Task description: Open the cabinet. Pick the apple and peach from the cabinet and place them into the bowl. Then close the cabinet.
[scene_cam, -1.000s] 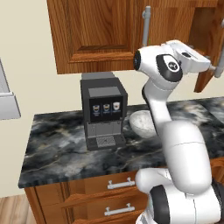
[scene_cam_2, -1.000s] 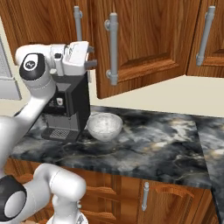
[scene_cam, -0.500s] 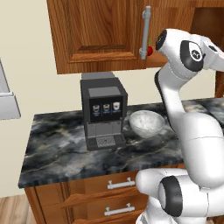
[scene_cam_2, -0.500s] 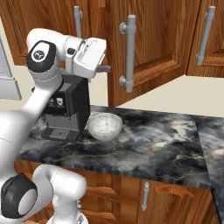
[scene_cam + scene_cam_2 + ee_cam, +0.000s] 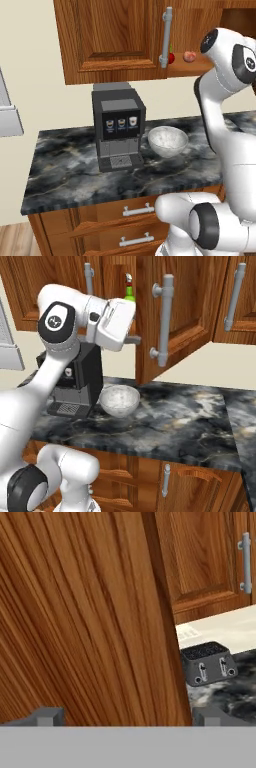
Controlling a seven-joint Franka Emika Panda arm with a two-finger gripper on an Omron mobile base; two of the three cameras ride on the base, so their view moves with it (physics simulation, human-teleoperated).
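Swinging-door stage looks about done: cabinet [image 5: 185,311] right door stands well open, its grey bar handle [image 5: 164,321] out toward the room. Inside, on the shelf [image 5: 197,66], the apple [image 5: 171,58] shows just behind the left door's handle, the peach [image 5: 189,56] beside it, further from that handle. A green bottle [image 5: 129,293] stands deeper in.

Gripper [image 5: 125,714] is spread wide and holds nothing. Hand view shows its tips low, with the door's wood face close in front and the door edge running between them. A toaster [image 5: 209,663] sits on the tabletop [image 5: 75,170] beyond that edge.

Bowl [image 5: 168,141] rests on the tabletop just beside the coffee machine [image 5: 118,127], below the open cabinet, with nothing in it.

Judgement: opening step finished or nearly so; fruit picking not yet begun. Next move calls for pulling the hand clear of the door, turning it into the opening, and lining the wide fingers on one fruit. The apple sits close to the left door's handle, so the peach may be the easier first reach.
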